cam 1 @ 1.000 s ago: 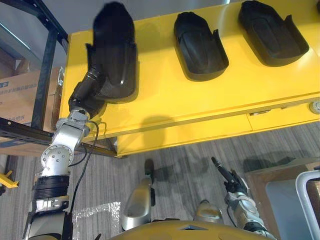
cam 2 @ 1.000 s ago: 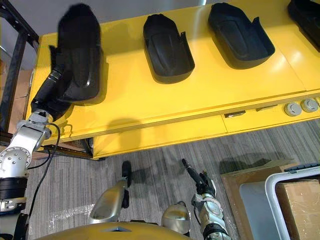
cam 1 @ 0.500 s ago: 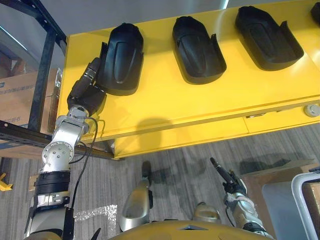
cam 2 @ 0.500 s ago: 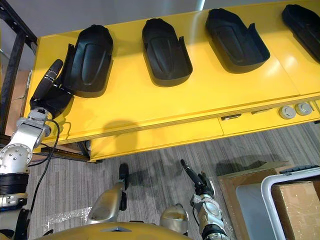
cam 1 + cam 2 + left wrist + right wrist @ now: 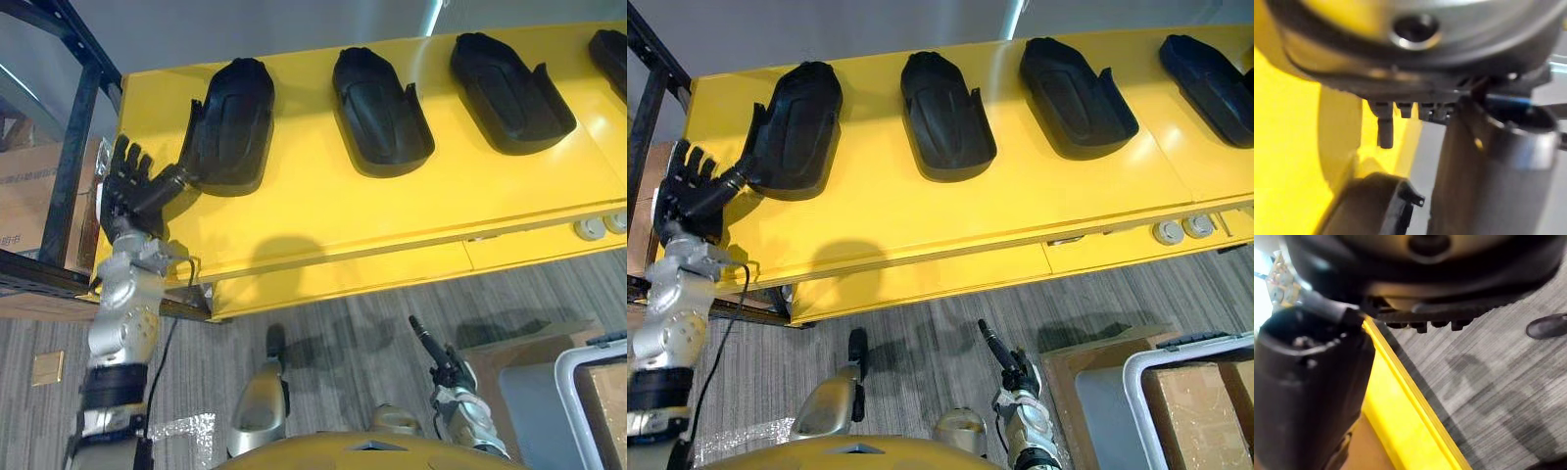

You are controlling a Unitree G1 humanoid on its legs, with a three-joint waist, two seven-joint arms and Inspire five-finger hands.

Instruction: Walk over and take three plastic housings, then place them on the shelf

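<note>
grey plank floor under a yellow shelf: the right hand hangs low, fingers straight, holding nothing. the left hand is splayed and released at the shelf's left end, its thumb at the near corner of the leftmost plastic housing. the housing lies lengthwise near-to-far, rounded nose pointing away. this looks like a placing step. next, the hand should draw clear without nudging the housing.

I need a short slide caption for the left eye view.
Open left hand at the leftmost black housing on the yellow table.
</note>
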